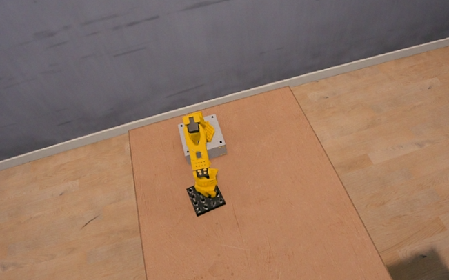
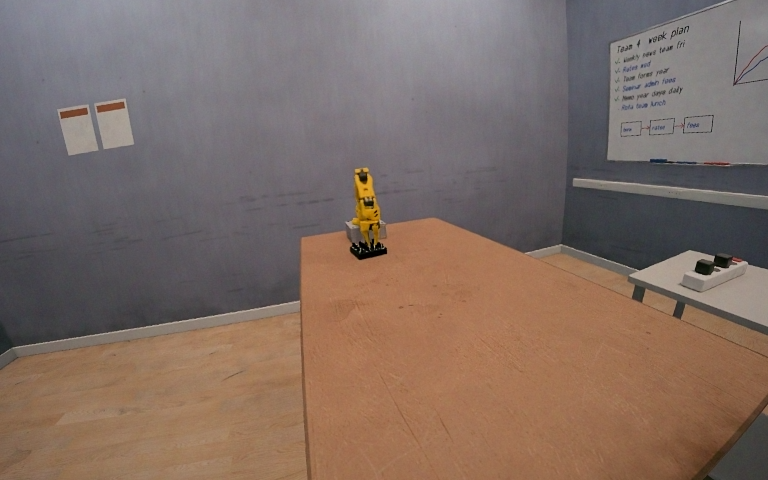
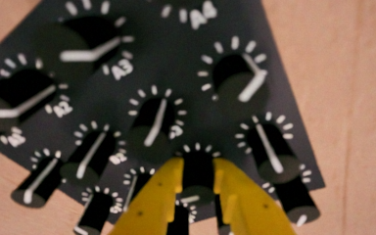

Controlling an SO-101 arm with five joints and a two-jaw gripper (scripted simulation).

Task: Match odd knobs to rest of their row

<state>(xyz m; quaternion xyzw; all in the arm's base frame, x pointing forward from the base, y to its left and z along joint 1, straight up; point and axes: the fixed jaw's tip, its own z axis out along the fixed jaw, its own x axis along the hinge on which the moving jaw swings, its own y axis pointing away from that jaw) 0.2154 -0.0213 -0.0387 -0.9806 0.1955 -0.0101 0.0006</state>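
Note:
The black knob box lies under my gripper, turned askew in the wrist view. The gripper is shut on knob C3; one finger is at each side, and only part of its white pointer line shows. Knob B3 points nearly up in that view. Knob B4 points to the upper right, and knob C4 to the upper left. Knobs B2 and B1 point to the upper right. The fingers partly hide rows C and D.
Knobs A3 and A2 stand at the upper left of the wrist view. Other knobs stand close around the fingers. The box lies on the wooden table, in front of the grey arm base.

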